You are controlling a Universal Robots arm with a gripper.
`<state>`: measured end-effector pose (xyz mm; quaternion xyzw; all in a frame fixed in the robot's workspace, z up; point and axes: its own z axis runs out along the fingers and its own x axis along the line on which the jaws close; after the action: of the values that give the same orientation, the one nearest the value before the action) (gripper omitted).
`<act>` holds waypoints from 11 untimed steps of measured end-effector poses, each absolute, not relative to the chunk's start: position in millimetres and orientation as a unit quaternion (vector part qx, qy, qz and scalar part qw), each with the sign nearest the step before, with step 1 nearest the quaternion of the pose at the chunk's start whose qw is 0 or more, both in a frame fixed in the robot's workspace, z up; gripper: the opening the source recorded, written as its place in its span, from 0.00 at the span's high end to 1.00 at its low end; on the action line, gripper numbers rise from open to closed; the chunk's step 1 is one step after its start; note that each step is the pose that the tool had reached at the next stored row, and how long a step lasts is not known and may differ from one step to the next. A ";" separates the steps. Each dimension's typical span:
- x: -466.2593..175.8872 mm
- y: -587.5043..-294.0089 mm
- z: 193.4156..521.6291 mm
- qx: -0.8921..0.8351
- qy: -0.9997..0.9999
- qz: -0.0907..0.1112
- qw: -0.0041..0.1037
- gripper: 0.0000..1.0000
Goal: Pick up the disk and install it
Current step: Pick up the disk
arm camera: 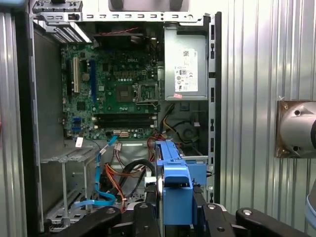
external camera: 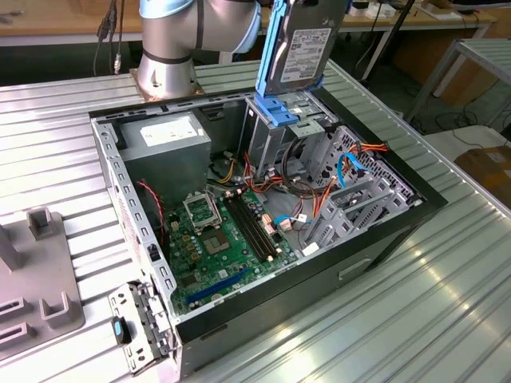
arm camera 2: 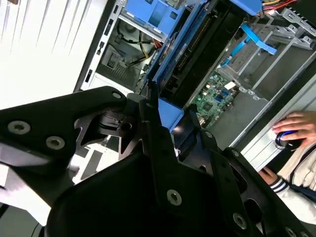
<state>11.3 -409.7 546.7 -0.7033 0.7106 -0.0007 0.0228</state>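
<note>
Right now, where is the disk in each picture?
Exterior view: disk upright above the case, top middle.
First wrist view: disk edge-on in the gripper.
Second wrist view: disk edge-on, beyond the gripper.
Shared landmark: the green motherboard.

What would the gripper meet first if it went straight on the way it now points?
Probably the drive cage. The gripper points down, shut on the disk, which stands upright just above the cage's blue bracket; the disk's lower edge would touch first. Depth is unclear.

arm [external camera: 168, 52]: silver base, pale-blue joint caps | fingers [arm camera 2: 157, 143]: black, silver screws
</note>
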 end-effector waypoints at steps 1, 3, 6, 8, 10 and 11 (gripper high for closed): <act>11.3 -412.4 546.7 -0.703 0.711 -0.001 0.023 0.63; 11.3 -417.4 546.8 -0.703 0.711 -0.001 0.023 0.63; 11.2 -424.4 546.7 -0.703 0.711 -0.001 0.023 0.63; 11.2 -426.4 546.7 -0.703 0.711 -0.001 0.023 0.63; 11.3 -428.2 546.8 -0.703 0.711 -0.001 0.023 0.63; 11.3 -429.2 546.7 -0.703 0.711 -0.001 0.023 0.63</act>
<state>11.3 -429.2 546.7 -0.7033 0.7106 -0.0007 0.0228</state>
